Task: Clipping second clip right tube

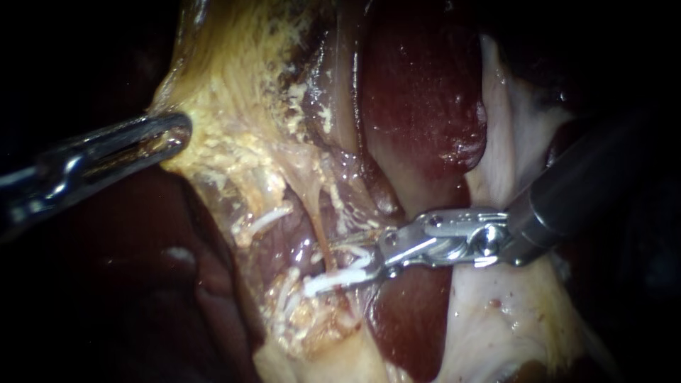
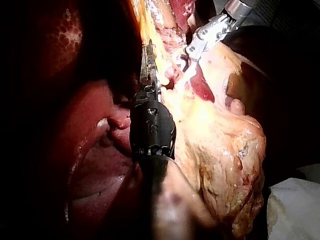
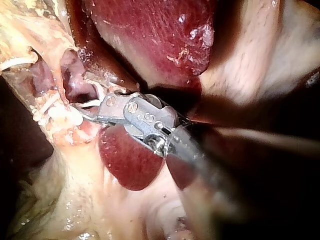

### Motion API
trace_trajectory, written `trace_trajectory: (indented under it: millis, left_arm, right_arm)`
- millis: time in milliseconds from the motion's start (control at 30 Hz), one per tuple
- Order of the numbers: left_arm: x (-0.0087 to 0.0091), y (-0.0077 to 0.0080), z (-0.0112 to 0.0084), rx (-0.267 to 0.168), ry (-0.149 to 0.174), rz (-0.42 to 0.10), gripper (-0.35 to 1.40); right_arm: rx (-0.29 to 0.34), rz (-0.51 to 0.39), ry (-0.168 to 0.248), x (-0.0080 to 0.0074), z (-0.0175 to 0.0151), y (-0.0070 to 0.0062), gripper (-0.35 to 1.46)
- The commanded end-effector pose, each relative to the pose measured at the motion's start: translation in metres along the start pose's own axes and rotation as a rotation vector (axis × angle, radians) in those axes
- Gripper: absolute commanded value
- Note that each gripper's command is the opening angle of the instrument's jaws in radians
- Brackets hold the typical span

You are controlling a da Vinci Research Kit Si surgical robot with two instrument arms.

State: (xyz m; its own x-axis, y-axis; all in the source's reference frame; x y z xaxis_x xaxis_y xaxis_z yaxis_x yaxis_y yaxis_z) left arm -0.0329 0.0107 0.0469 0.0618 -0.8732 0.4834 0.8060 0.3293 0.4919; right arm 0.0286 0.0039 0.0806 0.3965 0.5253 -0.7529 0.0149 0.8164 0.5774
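Evidently the right tool, jaws apart, is gripping a white clip astride the thin tube, presumably so closing seals it.

Both instruments in view, tips well apart.
Left instrument comes in from the left, shaft rising gently toward its tip. Right instrument comes in from the upper right, wrist bent so the tip points left. Its jaws are spread, both touching the white clip between them.
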Motion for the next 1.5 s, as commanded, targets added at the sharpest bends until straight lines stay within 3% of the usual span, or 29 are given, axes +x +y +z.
trace_trajectory:
  millis: [33,367,600,800,1067,1300,1500]
  left_arm:
    - [0.0,0.0,0.0,0.0,0.0,0.0,-0.35]
    - [0.0,0.0,0.0,0.0,0.0,0.0,-0.35]
    - [0.0,0.0,0.0,0.0,0.0,0.0,-0.35]
    - [0.0,0.0,0.0,0.0,0.0,0.0,-0.35]
    - [0.0,-0.0001,-0.0001,-0.001,0.0,0.0,-0.35]
    - [0.0,-0.0001,-0.0001,-0.001,0.0,0.0,-0.35]
    - [0.0,-0.0001,0.0,-0.001,0.0,0.0,-0.35]
  right_arm:
    - [-0.009,-0.01,-0.001,0.0002,-0.0006,0.0001,0.47]
    - [-0.065,-0.07,-0.007,0.0025,-0.0079,0.0016,0.47]
    - [-0.082,-0.05,0.03,0.0041,-0.0112,0.0014,0.46]
    - [-0.042,0.008,0.072,0.0054,-0.0109,-0.0005,0.48]
    - [-0.011,0.04,0.087,0.0068,-0.0095,-0.0025,0.49]
    - [0.005,0.065,0.089,0.0072,-0.0082,-0.0032,0.51]
    - [0.021,0.098,0.09,0.0059,-0.0058,-0.0034,0.5]
